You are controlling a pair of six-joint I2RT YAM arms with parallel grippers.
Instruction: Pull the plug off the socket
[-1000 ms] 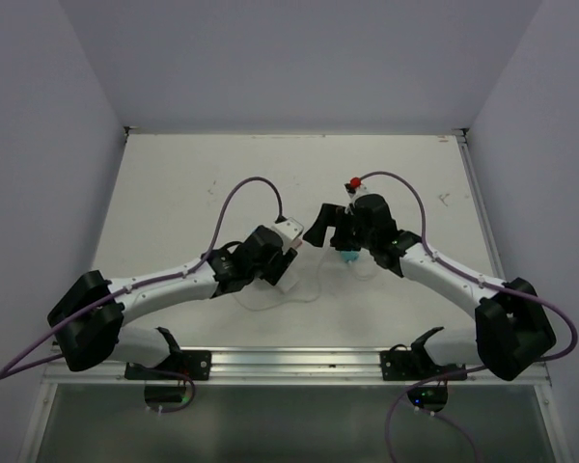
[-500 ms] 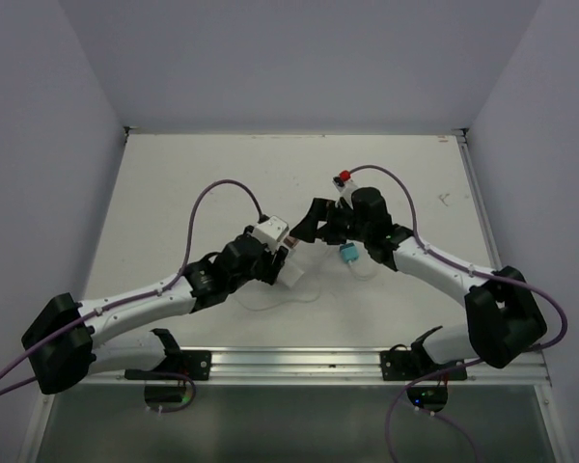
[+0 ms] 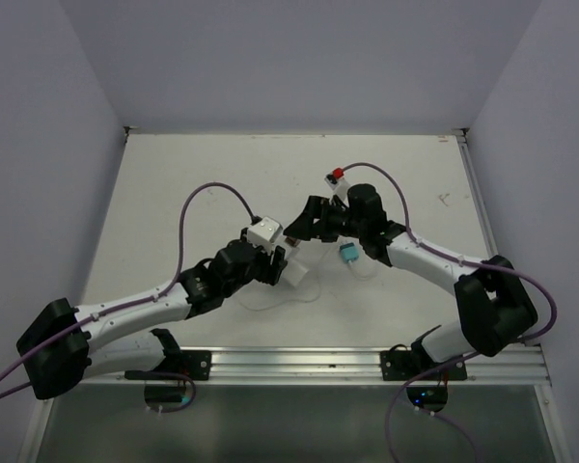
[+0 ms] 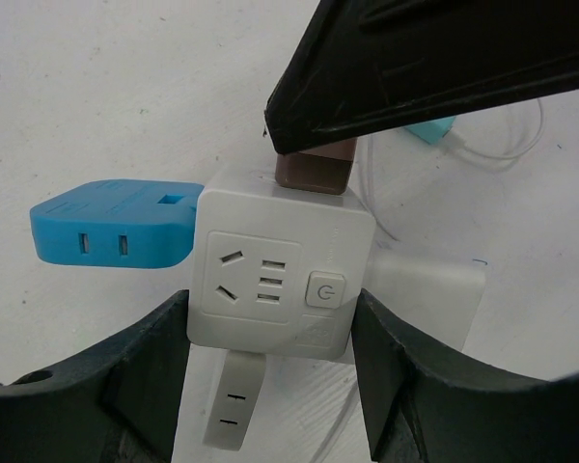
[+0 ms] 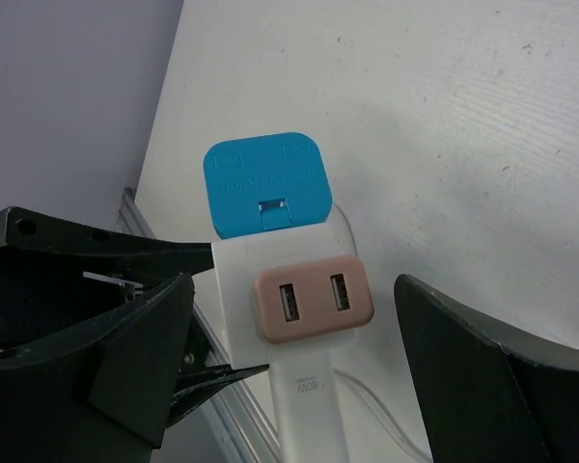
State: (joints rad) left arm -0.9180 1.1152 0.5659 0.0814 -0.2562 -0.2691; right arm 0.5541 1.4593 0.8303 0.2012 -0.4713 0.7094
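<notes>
Two grippers meet over the table in the top view. Left wrist cam: the left gripper clamps the white socket by its sides, brown plug seated on top (blue plug on the side). Right wrist cam: the right gripper gapes wide, straddling the brown plug, holding nothing.

Fixed overhead view down onto the table; two wrist close-ups on different faces of one socket.

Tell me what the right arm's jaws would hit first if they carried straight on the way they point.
Most likely the brown plug, which sits dead ahead between the open jaws of the right gripper, stuck in the white socket. Depth is hard to judge.
</notes>
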